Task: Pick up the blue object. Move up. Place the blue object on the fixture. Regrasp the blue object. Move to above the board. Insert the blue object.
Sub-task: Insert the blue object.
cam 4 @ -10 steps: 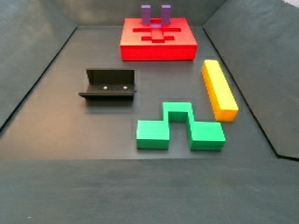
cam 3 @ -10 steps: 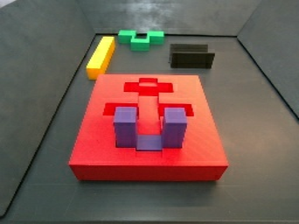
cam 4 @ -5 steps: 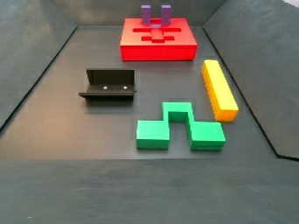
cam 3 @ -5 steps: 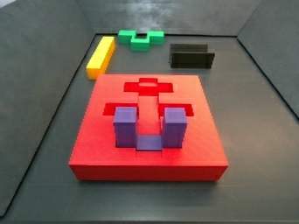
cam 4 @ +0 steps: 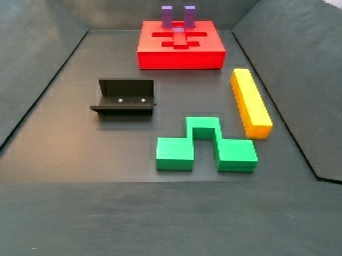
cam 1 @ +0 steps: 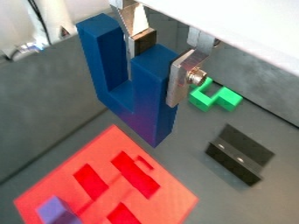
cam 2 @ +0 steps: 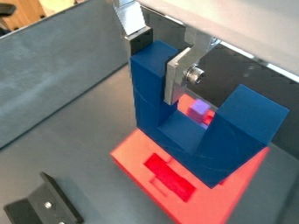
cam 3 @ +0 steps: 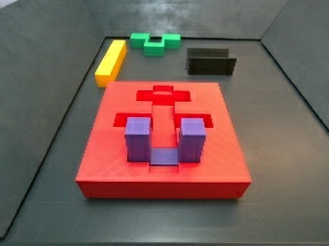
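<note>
Nothing is shifting in either side view since a second ago; arm out of both. Gripper (cam 1: 162,54) is pinching one prong of the blue object (cam 1: 128,83) in both wrist views, hanging above the board (cam 1: 82,188), fixture (cam 1: 240,153) lower right in the first, lower left in the second. Block is looking rigid, light, smooth-faced; flat prong sides are suiting the pads.

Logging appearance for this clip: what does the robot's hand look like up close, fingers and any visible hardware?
The hand appears only in the wrist views, above the board; neither side view shows it. Its fingers are flat silver metal plates with dark pads at the inner faces. One plate carries a round silver fastener on its outer side. No markings are visible.
</note>
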### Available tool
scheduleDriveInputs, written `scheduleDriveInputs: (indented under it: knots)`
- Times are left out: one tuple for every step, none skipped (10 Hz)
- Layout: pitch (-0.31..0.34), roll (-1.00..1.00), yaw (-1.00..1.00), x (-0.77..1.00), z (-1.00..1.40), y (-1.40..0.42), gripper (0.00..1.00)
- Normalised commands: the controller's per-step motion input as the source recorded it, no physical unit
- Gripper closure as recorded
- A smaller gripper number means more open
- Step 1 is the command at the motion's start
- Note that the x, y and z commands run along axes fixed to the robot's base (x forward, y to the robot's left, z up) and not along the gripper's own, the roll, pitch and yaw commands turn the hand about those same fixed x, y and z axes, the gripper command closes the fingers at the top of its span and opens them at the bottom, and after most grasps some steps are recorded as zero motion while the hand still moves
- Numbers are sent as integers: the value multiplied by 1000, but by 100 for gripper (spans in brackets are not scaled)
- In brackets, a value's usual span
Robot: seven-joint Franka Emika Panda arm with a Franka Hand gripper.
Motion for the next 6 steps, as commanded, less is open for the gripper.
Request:
scheduleDriveInputs:
  knots:
    - [-290, -166, 0, 349, -446, 314, 100]
    - [-310, -127, -29, 260, -469, 229, 100]
    - [-273, -70, -57, 226, -580, 146, 100]
    - [-156, 39, -94, 160, -791, 0, 100]
    - [-39, 183, -134, 209, -900, -54, 100]
    - [-47, 216, -146, 100, -914, -97, 100]
